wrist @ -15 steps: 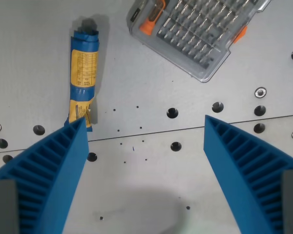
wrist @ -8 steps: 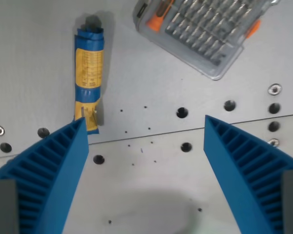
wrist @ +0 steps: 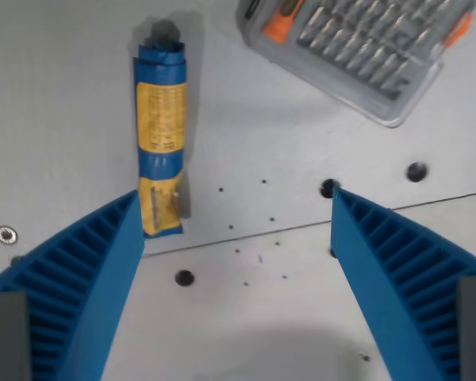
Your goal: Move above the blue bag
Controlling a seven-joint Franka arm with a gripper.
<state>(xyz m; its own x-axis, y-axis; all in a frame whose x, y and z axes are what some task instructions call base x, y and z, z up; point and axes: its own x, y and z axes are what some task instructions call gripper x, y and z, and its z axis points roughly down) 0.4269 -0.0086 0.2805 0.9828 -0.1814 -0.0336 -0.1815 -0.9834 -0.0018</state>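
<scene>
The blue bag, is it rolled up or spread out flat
Rolled up. The blue bag lies on the table as a narrow tube with a yellow label, its top end showing curled layers.

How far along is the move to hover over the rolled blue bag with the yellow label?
Partly done: the rolled blue bag with the yellow label is in view, but left of the open blue gripper, near its left finger. Centring over the bag is left. The clear plastic bit case lies untouched.
</scene>
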